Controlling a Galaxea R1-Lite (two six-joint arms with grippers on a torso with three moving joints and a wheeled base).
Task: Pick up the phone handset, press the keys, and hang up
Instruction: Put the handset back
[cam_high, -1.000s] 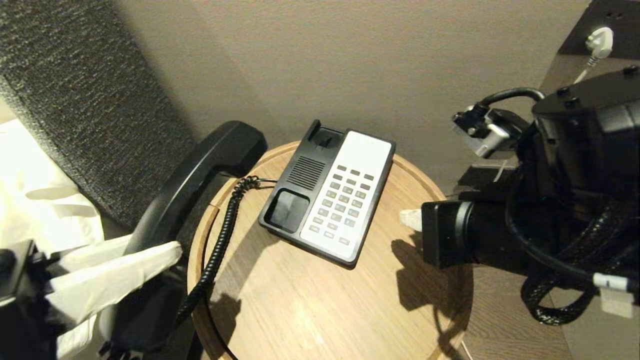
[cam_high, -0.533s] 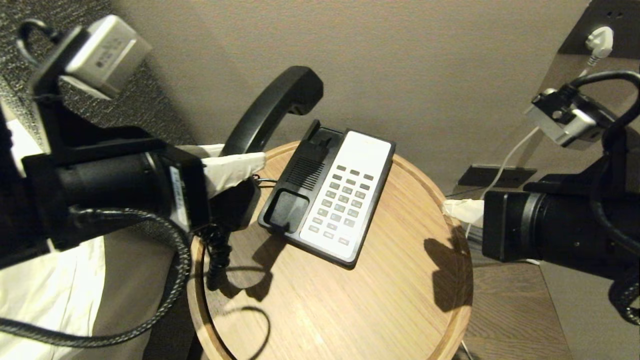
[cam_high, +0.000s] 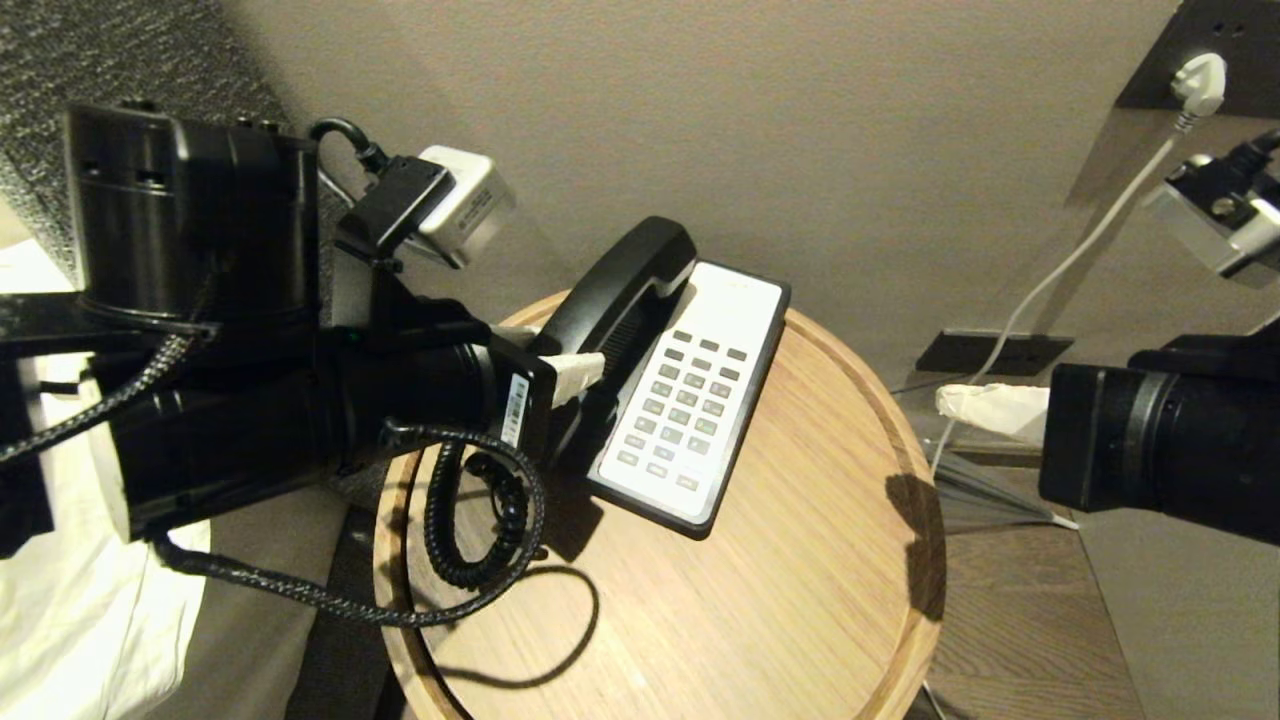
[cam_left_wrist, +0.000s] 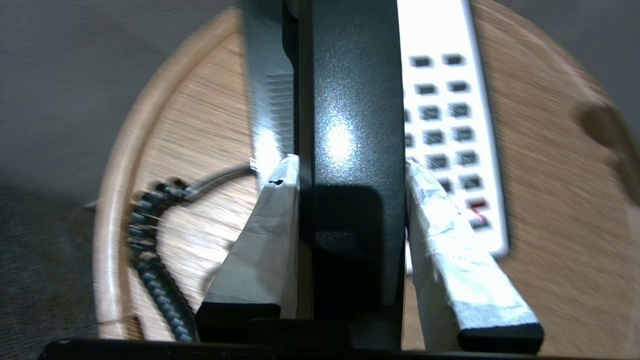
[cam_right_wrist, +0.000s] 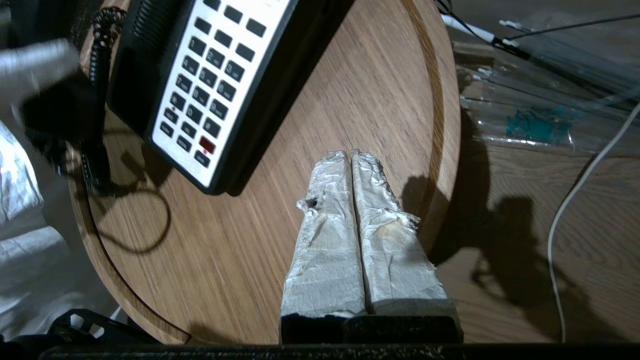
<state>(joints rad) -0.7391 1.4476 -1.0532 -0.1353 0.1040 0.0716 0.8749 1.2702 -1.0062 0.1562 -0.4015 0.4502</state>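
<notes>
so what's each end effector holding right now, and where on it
The left end effector grips the phone handset around its middle bar; the right end effector is shut, holding nothing.

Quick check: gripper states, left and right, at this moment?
Left gripper: shut on the long black plastic phone handset, over the phone base.
Right gripper: shut, holding nothing, beside the round wooden table.

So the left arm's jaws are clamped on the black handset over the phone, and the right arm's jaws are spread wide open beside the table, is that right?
Not quite. The left gripper does clamp the phone handset over the phone base, but the right gripper has its jaws pressed shut, holding nothing, near the edge of the round table. The right wrist view shows it.
</notes>
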